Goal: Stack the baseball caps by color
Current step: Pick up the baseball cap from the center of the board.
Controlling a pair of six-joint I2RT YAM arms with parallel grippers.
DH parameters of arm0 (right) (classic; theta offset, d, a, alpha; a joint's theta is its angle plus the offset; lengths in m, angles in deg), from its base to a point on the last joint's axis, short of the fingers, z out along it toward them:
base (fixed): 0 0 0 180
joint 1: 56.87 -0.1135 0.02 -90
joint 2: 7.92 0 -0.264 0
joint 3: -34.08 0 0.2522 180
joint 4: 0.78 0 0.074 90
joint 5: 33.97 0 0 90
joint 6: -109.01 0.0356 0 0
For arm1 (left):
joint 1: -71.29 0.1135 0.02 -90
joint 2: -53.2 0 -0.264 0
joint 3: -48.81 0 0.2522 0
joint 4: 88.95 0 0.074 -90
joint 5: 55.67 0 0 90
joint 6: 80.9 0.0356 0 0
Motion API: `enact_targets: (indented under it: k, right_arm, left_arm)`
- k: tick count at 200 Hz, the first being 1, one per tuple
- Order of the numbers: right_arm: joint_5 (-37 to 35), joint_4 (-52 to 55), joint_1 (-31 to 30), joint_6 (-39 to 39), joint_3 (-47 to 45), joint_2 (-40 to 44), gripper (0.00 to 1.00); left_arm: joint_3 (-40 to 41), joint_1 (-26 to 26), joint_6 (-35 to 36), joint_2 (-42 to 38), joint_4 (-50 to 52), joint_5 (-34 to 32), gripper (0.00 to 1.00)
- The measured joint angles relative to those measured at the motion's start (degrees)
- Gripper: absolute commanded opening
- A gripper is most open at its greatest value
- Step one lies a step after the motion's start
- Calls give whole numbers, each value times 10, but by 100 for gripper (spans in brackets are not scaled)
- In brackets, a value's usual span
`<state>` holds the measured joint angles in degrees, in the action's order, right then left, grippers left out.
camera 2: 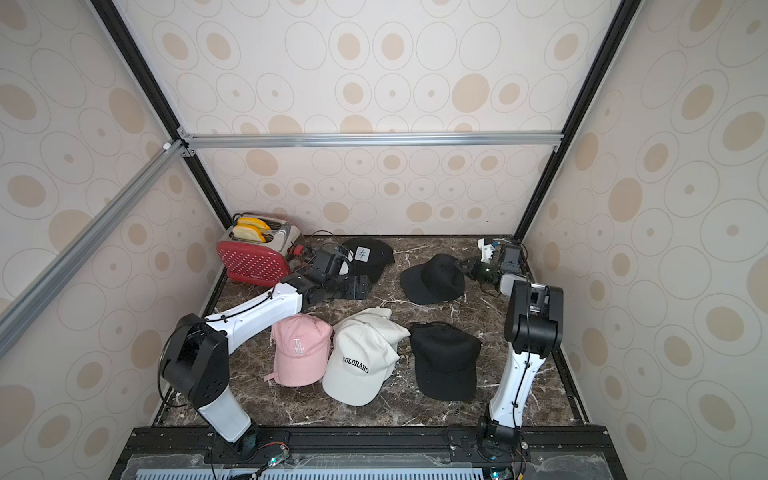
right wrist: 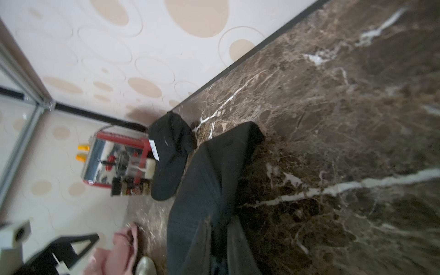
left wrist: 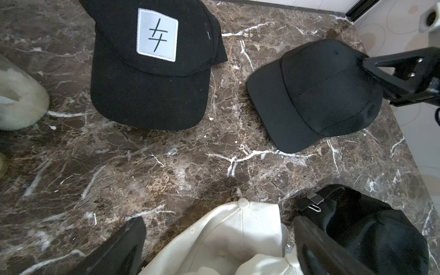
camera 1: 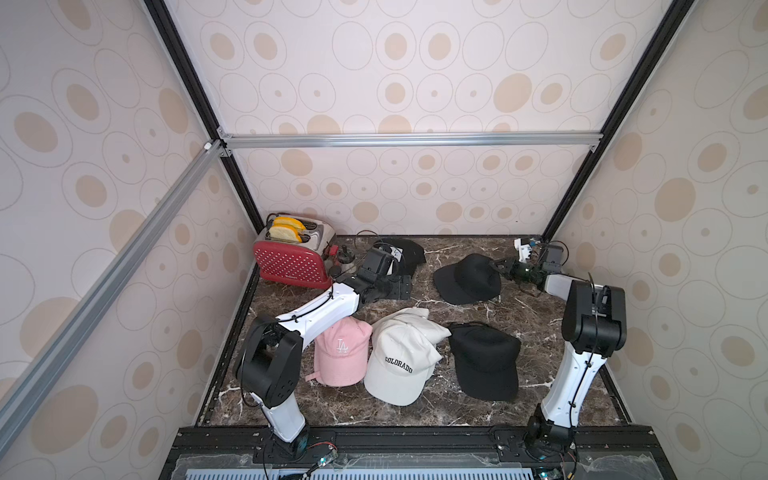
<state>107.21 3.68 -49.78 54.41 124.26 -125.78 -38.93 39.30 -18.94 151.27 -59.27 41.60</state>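
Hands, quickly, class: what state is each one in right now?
Left hand: open, holding nothing.
Right hand: closed on the far plain black cap.

Marble table bears toaster, pale caps, black caps

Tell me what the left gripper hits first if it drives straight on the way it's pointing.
Most likely the white caps. In the left wrist view the left gripper, open, points down with a white crown between its fingers. Depth is unclear, so it could land on the table just beside them.
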Motion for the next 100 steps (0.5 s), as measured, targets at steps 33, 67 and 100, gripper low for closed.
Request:
enact_targets:
  k: [33,67,100]
  right_arm:
    - [12,3,0,-4,8,40,0]
    - [28,52,0,-52,47,83,0]
    - [27,144,0,-138,66,136,0]
  left_arm:
    - [-35,0,15,19,6,15,99]
    - [-126,0,62,59,24,41,99]
    - [-181,-1,126,69,27,85,99]
